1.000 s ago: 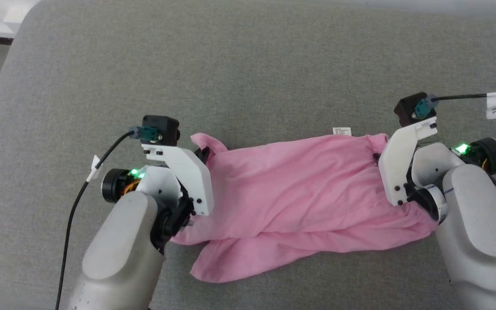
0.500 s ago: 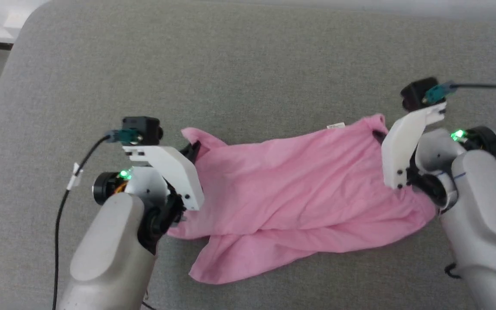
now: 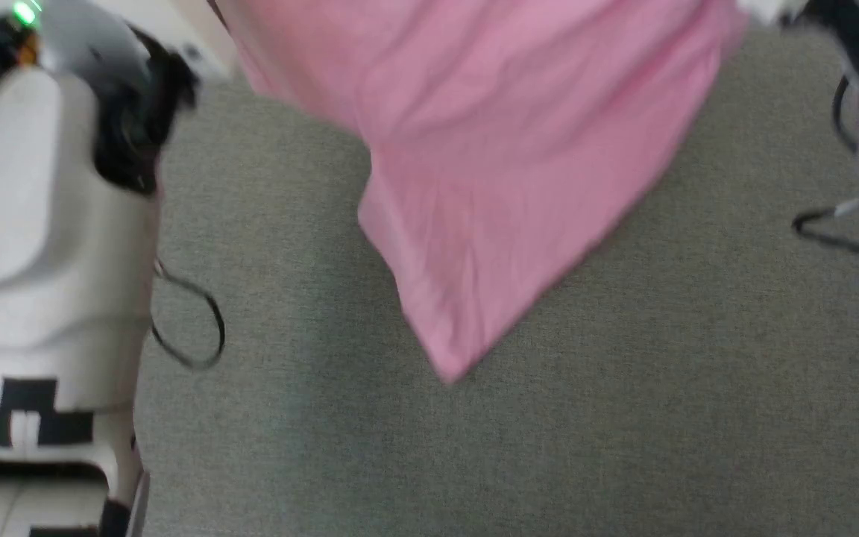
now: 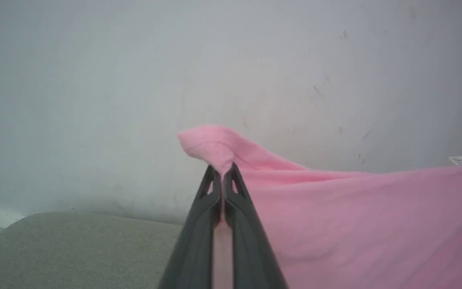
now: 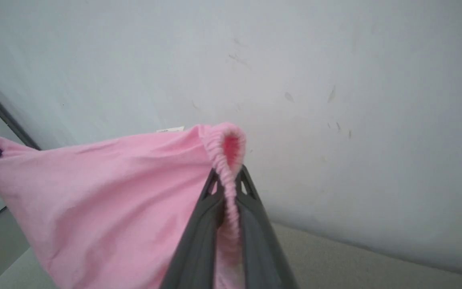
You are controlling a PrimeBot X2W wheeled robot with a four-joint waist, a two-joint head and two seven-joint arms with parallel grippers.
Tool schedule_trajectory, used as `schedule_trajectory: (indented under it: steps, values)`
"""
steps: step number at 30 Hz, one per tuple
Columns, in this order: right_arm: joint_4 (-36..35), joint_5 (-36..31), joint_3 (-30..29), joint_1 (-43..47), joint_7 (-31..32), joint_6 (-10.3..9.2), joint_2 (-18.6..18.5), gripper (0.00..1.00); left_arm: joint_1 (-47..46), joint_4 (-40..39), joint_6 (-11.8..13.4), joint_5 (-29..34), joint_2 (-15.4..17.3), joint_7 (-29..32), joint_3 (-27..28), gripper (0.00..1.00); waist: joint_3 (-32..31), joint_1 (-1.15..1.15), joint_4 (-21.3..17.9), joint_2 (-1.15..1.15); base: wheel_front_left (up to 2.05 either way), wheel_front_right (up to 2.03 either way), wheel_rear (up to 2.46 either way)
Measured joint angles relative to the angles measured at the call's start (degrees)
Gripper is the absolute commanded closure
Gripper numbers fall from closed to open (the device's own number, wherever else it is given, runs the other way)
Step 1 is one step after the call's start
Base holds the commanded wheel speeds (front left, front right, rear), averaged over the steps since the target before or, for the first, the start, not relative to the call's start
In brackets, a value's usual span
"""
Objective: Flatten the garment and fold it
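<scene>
- Two grips, one cloth: the pink shorts [image 3: 489, 149] hung in the air between the raised arms, clear of the grey padded surface [image 3: 623, 418], with one leg corner dangling lowest.
- The left gripper [image 4: 223, 173] had its fingers pressed tight together on a corner of the top edge, and a little nub of fabric poked out above the tips.
- The right gripper [image 5: 228, 173] was clamped across the gathered elastic waistband [image 5: 225, 146], whose ribbed edge looped over its tips.
- A small white tag [image 5: 169, 129] stood up along that top edge, between the two holds.
- Why hold it so? With the opposite ends pinched and pulled apart, the shorts' own weight drew the cloth down straight, by my read.
- That looked like the flattening step, with the lay-down and the fold not yet done.
- The head view was blurred, so finer creases could not be told.
</scene>
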Motion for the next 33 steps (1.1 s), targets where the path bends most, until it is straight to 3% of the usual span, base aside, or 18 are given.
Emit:
schedule_trajectory:
  steps: [8,16,24,29,33]
  values:
    - [7.0,-2.6,-1.5,-15.2,-12.9,0.09,1.1,1.00,-14.0,4.7,1.1,1.4,0.4,-8.8,2.8,1.00,2.0,0.01,-1.7,0.00,0.00,0.00,0.00]
    - [10.6,0.3,2.3,-14.6,-16.4,0.09,-1.2,1.00,-14.1,8.9,-2.1,1.6,0.4,-12.0,1.0,1.00,3.7,0.00,-2.5,0.00,0.00,0.00,0.00]
    - [0.3,12.6,10.8,7.0,-18.6,0.07,-7.8,1.00,1.6,8.0,-4.9,0.1,-1.7,-17.0,-0.5,1.00,1.9,0.00,-2.0,0.00,0.00,0.00,0.00]
    - [-9.7,18.2,11.1,24.9,-21.1,0.08,-12.0,1.00,16.6,1.6,-4.7,-2.4,-3.2,-18.8,0.3,1.00,-1.1,-0.01,-1.9,0.00,0.00,0.00,0.00]
    - [-15.2,22.2,8.5,39.9,-20.7,0.08,-12.3,1.00,29.8,-5.4,-3.8,-5.5,-4.4,-17.9,0.5,1.00,-4.3,-0.02,-1.6,0.00,0.00,0.00,0.00]
